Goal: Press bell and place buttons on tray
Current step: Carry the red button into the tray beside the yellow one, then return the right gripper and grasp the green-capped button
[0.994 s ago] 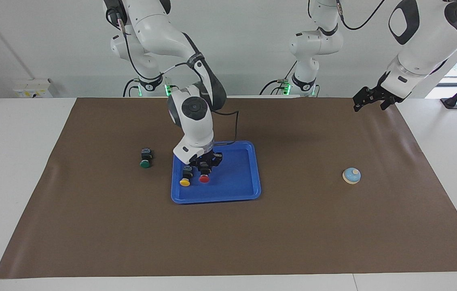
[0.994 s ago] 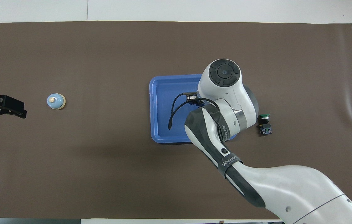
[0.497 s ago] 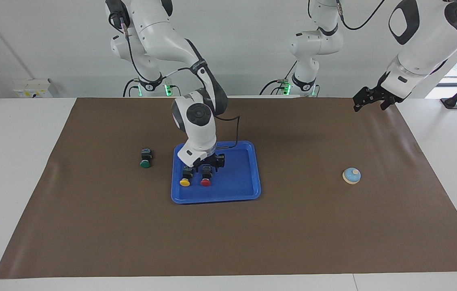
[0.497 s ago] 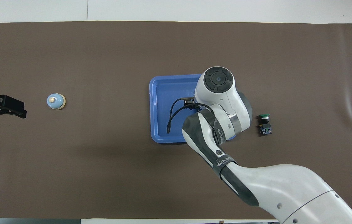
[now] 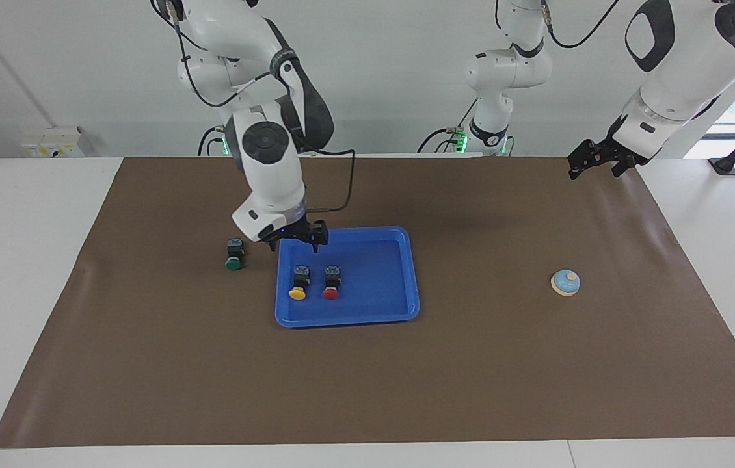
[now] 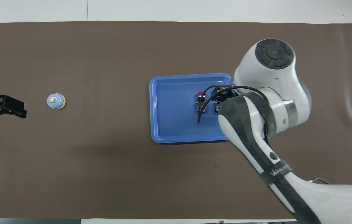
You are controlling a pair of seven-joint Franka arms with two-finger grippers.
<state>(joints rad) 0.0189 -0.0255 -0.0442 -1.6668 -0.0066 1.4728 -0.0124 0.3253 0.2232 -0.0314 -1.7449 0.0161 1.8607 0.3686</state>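
Your right gripper (image 5: 294,242) has let go of the red button (image 5: 331,284) and lifted up. Now it is wide open, holds nothing, and hangs over the tray's (image 5: 400,273) edge. The red button sits in the tray just below it, next to the yellow button (image 5: 299,284). So two are done. The green button (image 5: 233,254) is still on the counter, just beside the gripper, so I think you get it next. Your left gripper (image 5: 595,161) waits open and empty, well away from the bell (image 5: 565,283).
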